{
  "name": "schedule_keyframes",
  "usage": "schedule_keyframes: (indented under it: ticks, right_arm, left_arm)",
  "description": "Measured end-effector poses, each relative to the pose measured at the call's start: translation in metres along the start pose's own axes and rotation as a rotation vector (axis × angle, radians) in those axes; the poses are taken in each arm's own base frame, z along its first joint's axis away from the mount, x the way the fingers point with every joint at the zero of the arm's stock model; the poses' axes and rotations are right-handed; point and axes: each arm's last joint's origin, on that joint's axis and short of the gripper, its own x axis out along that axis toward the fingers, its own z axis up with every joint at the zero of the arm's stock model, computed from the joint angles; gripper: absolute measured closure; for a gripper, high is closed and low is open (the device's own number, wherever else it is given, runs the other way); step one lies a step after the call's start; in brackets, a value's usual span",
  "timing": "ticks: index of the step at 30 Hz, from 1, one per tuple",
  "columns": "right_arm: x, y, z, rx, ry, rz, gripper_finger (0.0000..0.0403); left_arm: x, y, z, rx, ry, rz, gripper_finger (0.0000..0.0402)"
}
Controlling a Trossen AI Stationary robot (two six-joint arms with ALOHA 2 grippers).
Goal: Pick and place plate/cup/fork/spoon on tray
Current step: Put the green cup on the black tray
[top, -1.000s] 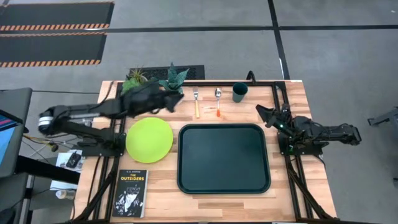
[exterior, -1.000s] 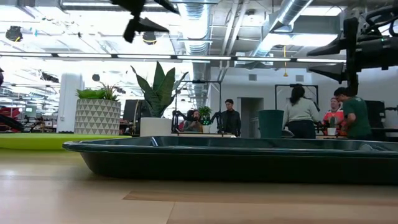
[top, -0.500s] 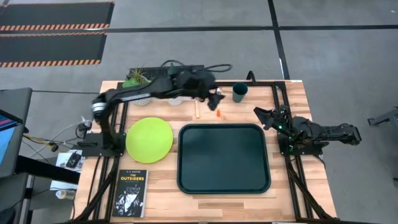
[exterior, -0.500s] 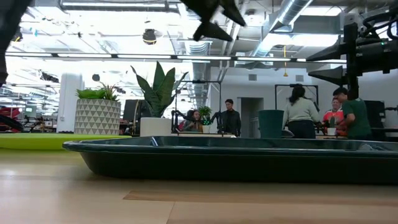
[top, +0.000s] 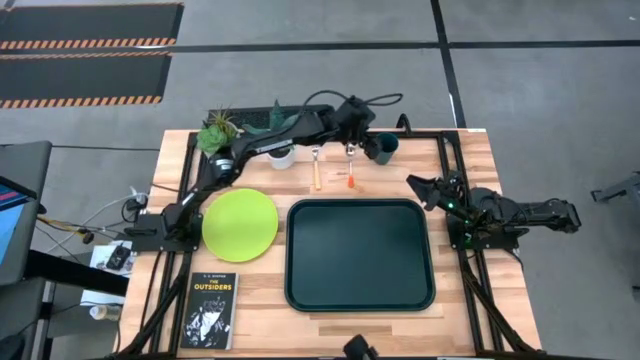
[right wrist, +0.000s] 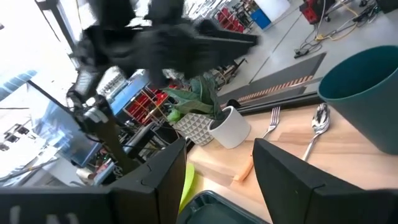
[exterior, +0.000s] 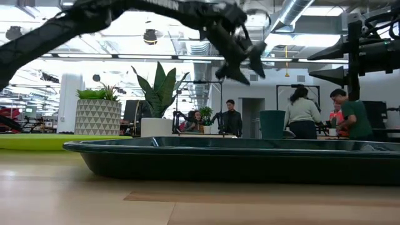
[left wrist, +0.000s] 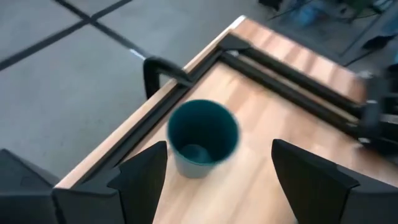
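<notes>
While the left gripper (top: 366, 133) hangs over the far edge of the table, we read the high view first: it sits just beside the cup (top: 386, 148), with the spoon (top: 351, 163) and fork (top: 316, 166) lying side by side near it and the tray (top: 360, 254) bare in the middle. The plate (top: 240, 224) lies left of the tray, apart from it. The right gripper (top: 418, 185) waits by the tray's right side.

In the low view we see the left gripper (exterior: 240, 59) in the air above the tray (exterior: 237, 164), fingers apart and empty; the cup (exterior: 272, 124) stands behind the tray's far rim.

In the left wrist view the cup (left wrist: 202, 138) stands upright on bare wood between our two fingers (left wrist: 140, 180), which are spread wider than it and not touching. It is empty, so we judge it light and easily tipped; it looks rigid and smooth-walled, likely plastic, so a squeeze across the middle of its wall should hold better than pinching the rim. The smooth wall may slip if the grip is too gentle.

In the right wrist view the right arm's fingers (right wrist: 165, 171) stand wide with nothing between them, and the cup (right wrist: 367, 87), spoon (right wrist: 316, 130) and fork (right wrist: 267, 127) lie ahead on the wood.
</notes>
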Motion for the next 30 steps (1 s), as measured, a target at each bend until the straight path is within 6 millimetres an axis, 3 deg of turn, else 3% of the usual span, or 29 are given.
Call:
schedule_keyframes:
  ticks: [5, 15, 21, 30]
  right_arm:
    - [0.0, 0.0, 0.0, 0.019, 0.007, 0.006, 0.0193]
    - [-0.002, 0.003, -0.003, 0.034, 0.034, 0.031, 0.0193]
    - [-0.003, 0.004, -0.004, 0.036, 0.053, 0.047, 0.0193]
    - [-0.003, 0.004, -0.004, 0.037, 0.055, 0.049, 0.0193]
  left_arm:
    - [0.028, 0.014, -0.017, -0.06, 0.022, 0.035, 0.0125]
    - [0.04, 0.022, -0.012, -0.096, -0.083, 0.048, 0.0125]
    - [0.059, 0.024, -0.027, -0.112, -0.06, 0.065, 0.0125]
    - [0.062, 0.029, -0.032, -0.14, -0.034, 0.088, 0.0125]
